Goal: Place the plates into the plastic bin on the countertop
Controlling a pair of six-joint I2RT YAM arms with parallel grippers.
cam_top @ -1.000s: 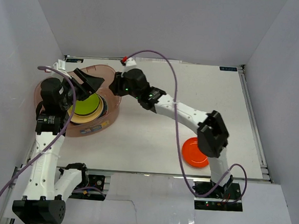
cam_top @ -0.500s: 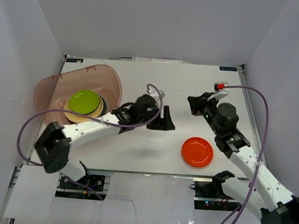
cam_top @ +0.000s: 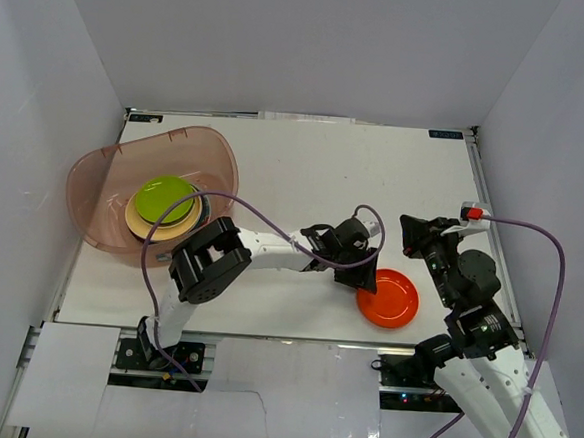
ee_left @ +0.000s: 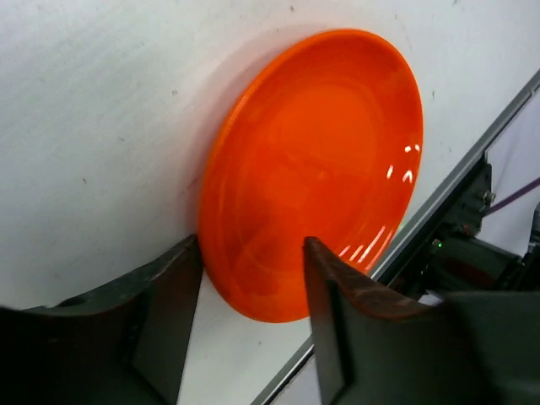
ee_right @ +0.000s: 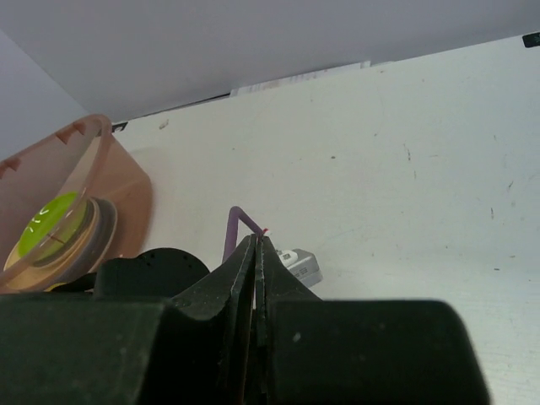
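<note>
An orange plate (cam_top: pixel 389 298) lies on the white countertop (cam_top: pixel 315 171) at the front right. My left gripper (cam_top: pixel 367 278) is open at its left rim. In the left wrist view the plate (ee_left: pixel 321 160) fills the middle, and its near rim lies between my two fingers (ee_left: pixel 173 308), which are spread wide around the left gripper's centre (ee_left: pixel 251 283). The plastic bin (cam_top: pixel 105 166) stands at the far left with a green plate (cam_top: pixel 163 198) on top of a stack. My right gripper (cam_top: pixel 417 238) is shut and empty, just right of the left gripper's wrist.
The table's metal front edge (ee_left: pixel 472 156) runs just in front of the orange plate. The right wrist view shows the shut right gripper (ee_right: pixel 257 246), the bin (ee_right: pixel 126 190) with the green plate (ee_right: pixel 49 226), and the left arm's purple cable (ee_right: pixel 233 229).
The left arm swung from the bin across the table to the orange plate, gripper open. The right arm drew back from the bin to the right side.
</note>
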